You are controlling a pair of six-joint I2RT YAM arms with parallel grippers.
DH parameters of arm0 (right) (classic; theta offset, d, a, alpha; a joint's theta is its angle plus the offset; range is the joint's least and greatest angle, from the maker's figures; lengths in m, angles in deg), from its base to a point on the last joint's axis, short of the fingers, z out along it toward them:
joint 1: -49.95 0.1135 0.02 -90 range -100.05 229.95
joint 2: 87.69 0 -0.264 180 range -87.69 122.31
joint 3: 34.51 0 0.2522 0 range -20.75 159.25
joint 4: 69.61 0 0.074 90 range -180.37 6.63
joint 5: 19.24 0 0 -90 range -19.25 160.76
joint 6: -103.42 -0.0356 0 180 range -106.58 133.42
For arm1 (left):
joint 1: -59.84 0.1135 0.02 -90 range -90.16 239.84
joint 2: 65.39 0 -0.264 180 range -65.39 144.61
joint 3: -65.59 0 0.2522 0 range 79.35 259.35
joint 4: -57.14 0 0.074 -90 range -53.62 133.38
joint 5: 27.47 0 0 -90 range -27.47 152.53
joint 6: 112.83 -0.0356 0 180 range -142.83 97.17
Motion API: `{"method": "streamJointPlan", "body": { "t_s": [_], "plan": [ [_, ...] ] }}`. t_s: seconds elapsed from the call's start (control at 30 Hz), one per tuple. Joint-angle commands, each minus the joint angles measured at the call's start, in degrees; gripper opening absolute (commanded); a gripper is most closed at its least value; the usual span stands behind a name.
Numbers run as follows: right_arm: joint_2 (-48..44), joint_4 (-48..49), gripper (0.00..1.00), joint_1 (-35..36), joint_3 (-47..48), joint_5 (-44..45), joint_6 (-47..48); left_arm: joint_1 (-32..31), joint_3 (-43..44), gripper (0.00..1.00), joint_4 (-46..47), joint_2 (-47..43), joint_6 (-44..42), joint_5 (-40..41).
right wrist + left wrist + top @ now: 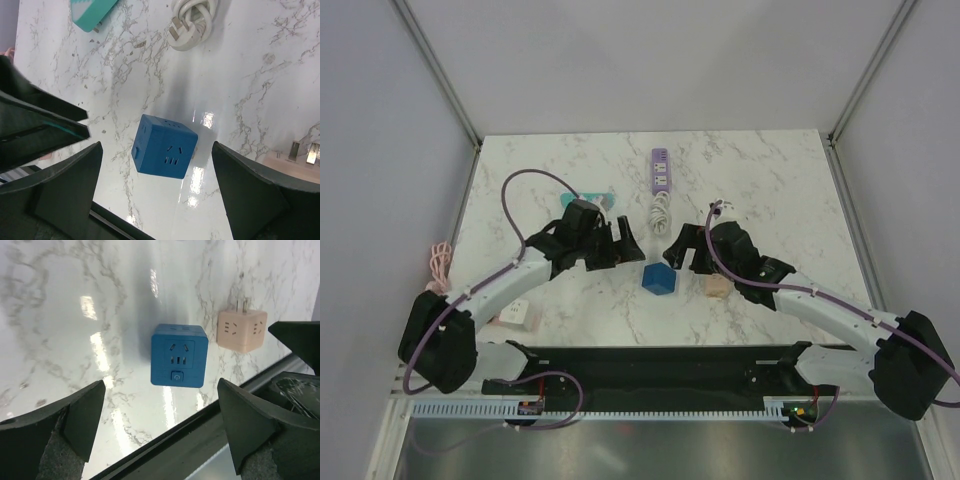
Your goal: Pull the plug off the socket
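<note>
The lilac power strip (663,170) lies at the far middle of the table, its white cord (661,210) coiled at its near end; the cord also shows in the right wrist view (192,20). The tan plug (714,289) lies apart from the strip, on the table beside my right gripper, prongs bare (241,330); its edge shows in the right wrist view (295,161). My left gripper (625,245) (161,400) and right gripper (680,250) (156,150) are both open and empty, facing each other above a blue cube socket (660,279).
The blue cube (179,355) (164,146) sits between the two grippers. A teal block (603,200) (92,12) lies behind the left gripper. A white cube (518,316) and a pink cord (441,262) lie at the left edge. A black rail (650,362) runs along the near edge.
</note>
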Motion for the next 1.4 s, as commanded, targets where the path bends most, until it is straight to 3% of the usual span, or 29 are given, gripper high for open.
{"method": "streamJointPlan", "body": {
  "t_s": [0.0, 0.2, 0.3, 0.47, 0.57, 0.7, 0.93, 1.13, 1.37],
  "plan": [
    [0.60, 2.14, 0.98, 0.21, -0.02, -0.40, -0.50, 0.81, 2.97, 1.00, -11.28, -8.33, -1.59, 14.14],
    [1.22, 2.49, 0.98, 0.65, 0.07, -0.75, -0.50, 8.53, 5.52, 1.00, -30.35, -15.03, 5.97, 27.17],
    [1.22, 2.40, 0.98, 1.00, -0.02, -0.66, -0.24, 19.48, 5.17, 1.00, -36.34, -18.98, 7.03, 29.64],
    [2.88, 2.49, 0.98, 1.97, 0.86, -0.83, -0.15, 28.92, 7.62, 1.00, -47.04, -19.18, 10.19, 37.81],
    [5.34, 2.40, 0.98, 3.02, 2.52, -1.27, 0.03, 34.44, 8.42, 1.00, -49.70, -17.15, 10.90, 43.70],
    [7.54, 1.79, 0.98, 4.69, 4.37, -1.54, 0.38, 42.10, 6.93, 1.00, -50.76, -18.28, 13.18, 43.45],
    [10.01, 0.74, 0.98, 6.89, 5.78, -1.98, 0.20, 44.84, 7.89, 1.00, -52.60, -18.47, 18.54, 50.13],
    [11.85, -1.37, 0.98, 7.33, 6.31, -3.29, 0.82, 45.45, 6.49, 1.00, -53.23, -17.59, 24.60, 51.09],
    [12.12, -1.82, 0.98, 8.47, 7.54, -2.68, 0.56, 47.56, 4.38, 1.00, -51.12, -13.99, 24.61, 50.39]
  ]
}}
